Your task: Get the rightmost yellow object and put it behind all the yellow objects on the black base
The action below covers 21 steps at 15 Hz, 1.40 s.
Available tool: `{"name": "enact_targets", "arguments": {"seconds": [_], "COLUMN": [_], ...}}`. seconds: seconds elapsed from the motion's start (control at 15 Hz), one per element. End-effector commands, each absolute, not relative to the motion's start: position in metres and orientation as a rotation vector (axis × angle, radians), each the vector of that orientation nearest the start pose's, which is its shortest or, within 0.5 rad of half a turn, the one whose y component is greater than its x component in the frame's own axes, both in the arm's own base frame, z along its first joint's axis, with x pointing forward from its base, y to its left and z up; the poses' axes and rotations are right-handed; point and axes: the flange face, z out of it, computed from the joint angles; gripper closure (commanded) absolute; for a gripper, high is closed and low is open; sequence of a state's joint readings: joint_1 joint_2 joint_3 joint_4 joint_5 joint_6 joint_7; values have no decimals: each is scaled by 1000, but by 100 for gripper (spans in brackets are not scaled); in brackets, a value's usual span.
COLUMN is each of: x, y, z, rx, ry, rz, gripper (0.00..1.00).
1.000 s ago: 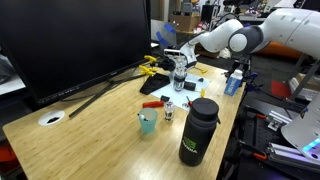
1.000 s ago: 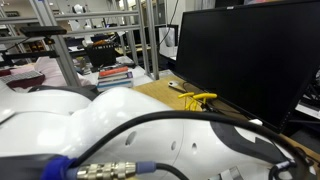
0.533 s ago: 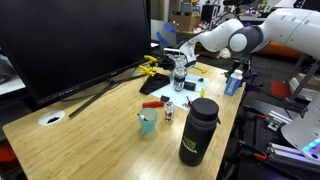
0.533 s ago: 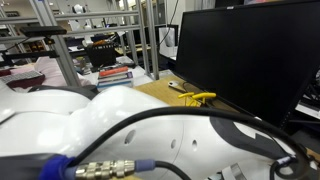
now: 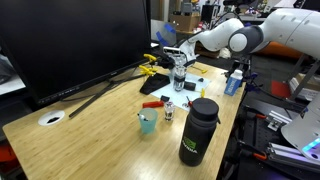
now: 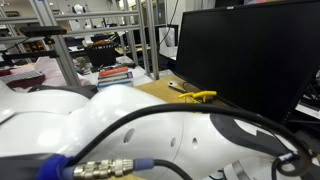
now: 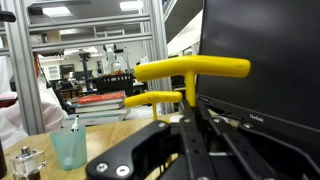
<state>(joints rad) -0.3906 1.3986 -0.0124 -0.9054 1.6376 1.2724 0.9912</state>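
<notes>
**Yellow piece in the pincer, placing not yet done**

The pincer [image 7: 186,122] looks clenched on the stem of the rightmost yellow object [image 7: 195,68]. This is a T-shaped bar held up just in front of the monitor [image 7: 262,60]. The grip is a judgement from the wrist view, where the stem runs down between the dark jaws. On that reading the pick is done. What is left is the release onto the black base [image 5: 100,92]. The legs of the base splay out from under the monitor across the worktop [image 5: 100,145].

Only the wrist view shows the grip. It also shows a second yellow bar [image 7: 155,98] just beside the stem and a teal cup [image 7: 68,148], farther from the monitor. It shows nothing of the base.

An exterior view shows the base legs and the cluster at the monitor's foot. The robot's white body [image 6: 90,130] fills much of the other, leaving only a bit of yellow beside the monitor.
</notes>
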Motion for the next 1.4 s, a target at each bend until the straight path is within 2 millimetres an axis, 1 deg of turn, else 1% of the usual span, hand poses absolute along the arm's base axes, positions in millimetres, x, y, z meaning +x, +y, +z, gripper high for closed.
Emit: {"name": "enact_targets", "arguments": {"seconds": [0.0, 0.4, 0.67, 1.33], "x": [704, 701, 697, 692], "y": [-159, -160, -163, -169], "z": [80, 72, 62, 55], "rx": [-846, -835, -819, -803], "ry": [1178, 1194, 1206, 1232], "rz": [1232, 1237, 1242, 1254], "gripper": [98, 98, 98, 98]}}
